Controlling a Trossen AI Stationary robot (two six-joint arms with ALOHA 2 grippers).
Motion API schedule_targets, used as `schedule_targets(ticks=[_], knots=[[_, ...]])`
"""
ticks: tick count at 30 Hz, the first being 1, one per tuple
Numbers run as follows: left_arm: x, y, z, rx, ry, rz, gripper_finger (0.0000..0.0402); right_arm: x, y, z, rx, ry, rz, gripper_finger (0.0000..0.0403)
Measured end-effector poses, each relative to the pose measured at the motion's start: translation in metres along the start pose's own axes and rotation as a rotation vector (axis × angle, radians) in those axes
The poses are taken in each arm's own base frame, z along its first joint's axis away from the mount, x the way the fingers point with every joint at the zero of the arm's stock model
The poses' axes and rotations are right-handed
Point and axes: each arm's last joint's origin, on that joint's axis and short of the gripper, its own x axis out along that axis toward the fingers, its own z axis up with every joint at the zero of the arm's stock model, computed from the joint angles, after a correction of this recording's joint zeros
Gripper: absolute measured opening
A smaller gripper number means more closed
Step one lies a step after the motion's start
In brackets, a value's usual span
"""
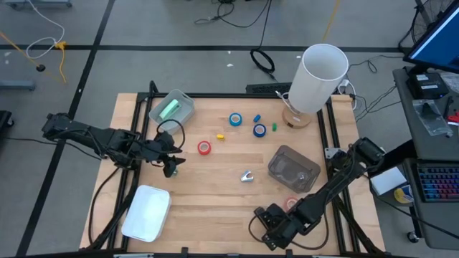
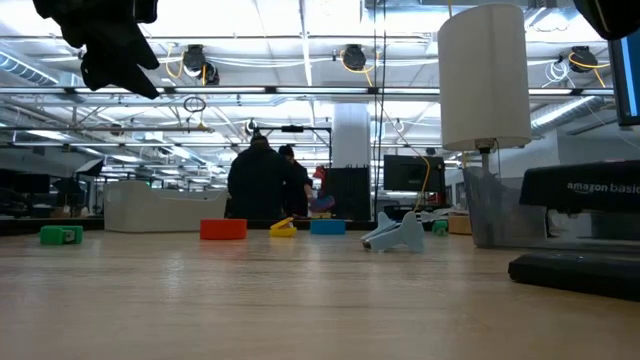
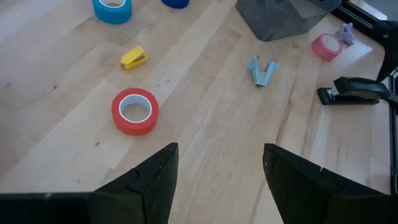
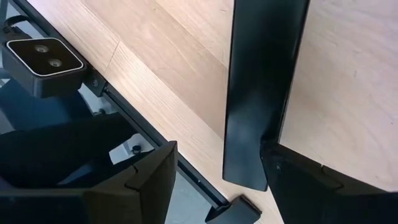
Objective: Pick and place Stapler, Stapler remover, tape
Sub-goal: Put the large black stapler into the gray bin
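- Two arms of mine reach over the wooden table (image 1: 237, 161); a tall white cylinder (image 1: 320, 77) stands at its far right corner.
- My left gripper (image 3: 219, 149) hangs above the table's left middle, fingers spread apart and holding nothing; the red tape roll (image 3: 135, 111) lies flat just ahead of it.
- My right gripper (image 4: 217, 146) sits low over the near edge, right of centre, fingers wide apart; the black stapler (image 4: 264, 93) lies on the wood right in front of them; whether a finger touches it I cannot tell.
- One white tray (image 1: 147, 213) rests at the near left; a clear bin (image 1: 172, 107) with something green inside sits at the far left; a smoky clear container (image 1: 292, 169) lies right of centre.
- Two blue tape rolls (image 1: 235, 119) (image 1: 259, 130) lie side by side at the far middle; a pink-red roll (image 3: 326, 46) lies near the stapler, on the near right.
- The stapler remover (image 1: 247, 176), pale blue-grey, lies at the centre, between the red roll and the smoky container, touching neither.
- A yellow bit (image 3: 134, 57) lies between the red roll and the nearer blue roll.
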Motion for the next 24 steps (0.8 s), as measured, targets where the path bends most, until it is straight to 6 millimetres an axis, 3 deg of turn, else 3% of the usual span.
schedule_targets(ticks=[14, 24], knots=[[0.000, 0.000, 0.000, 0.002, 0.000, 0.000, 0.0234, -0.016, 0.011, -0.002, -0.010, -0.011, -0.024, 0.0225], [0.000, 0.000, 0.000, 0.011, -0.001, 0.000, 0.0234, -0.011, 0.008, -0.004, -0.014, -0.007, -0.072, 0.0224]])
